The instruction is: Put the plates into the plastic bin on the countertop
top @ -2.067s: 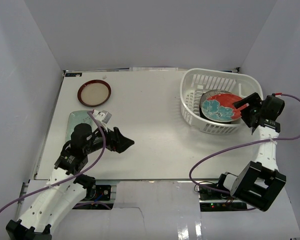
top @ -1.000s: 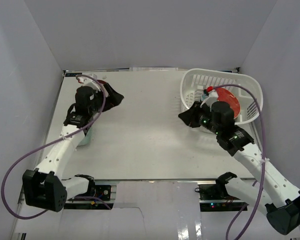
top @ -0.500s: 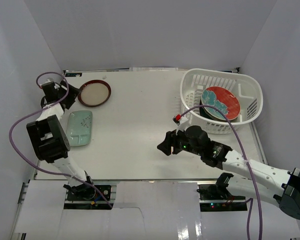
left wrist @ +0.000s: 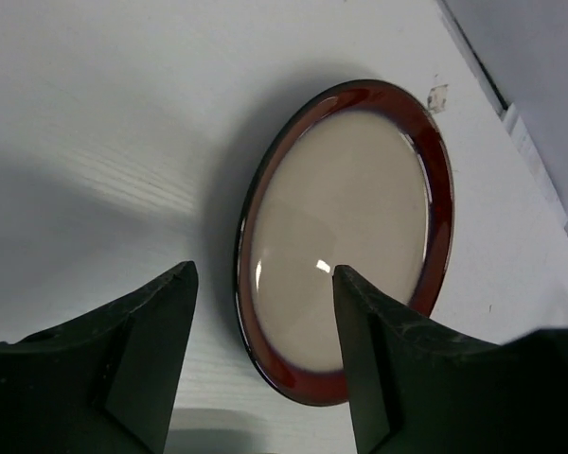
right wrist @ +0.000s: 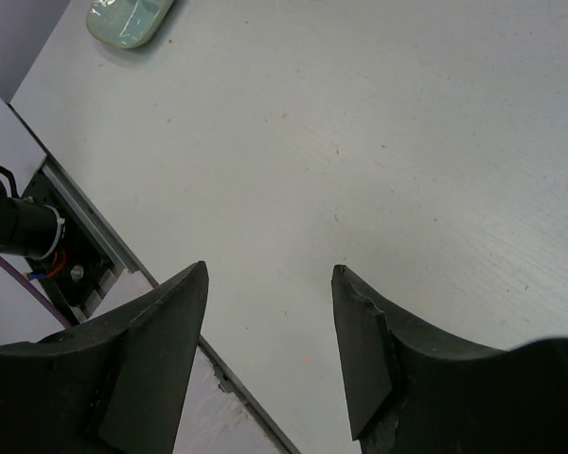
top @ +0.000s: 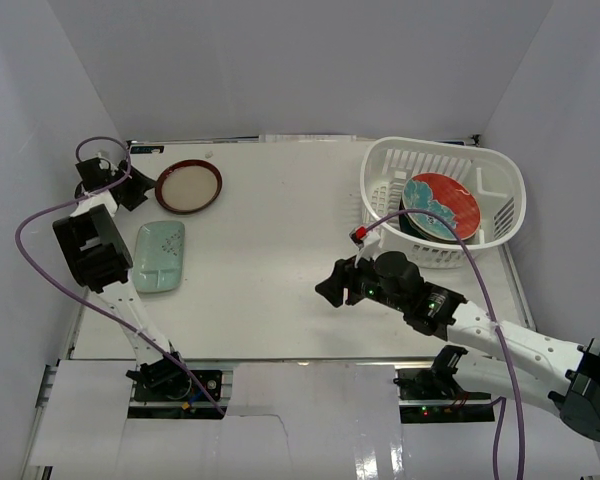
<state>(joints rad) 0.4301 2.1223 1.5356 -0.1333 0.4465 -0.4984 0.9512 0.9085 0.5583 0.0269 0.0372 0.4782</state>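
Lying upper left on the desk (top: 280,220), the dark-rimmed cream plate (top: 188,186) is framed by the left claw (left wrist: 263,284), jaws apart and gripping nothing. Likely next: pinch its rim and carry it to the plastic bin (top: 430,256) at upper right. The right claw (right wrist: 270,274) hangs released mid-desk.

On the white desk (top: 280,230), a dark-rimmed cream round plate (top: 188,186) is seen far left, with a pale-green rectangular plate (top: 160,256) set nearer. A red-teal floral round plate (top: 442,205) is contained in the white slotted plastic bin (top: 435,256), far right. The left claw (top: 135,190) is positioned just beside the cream plate.
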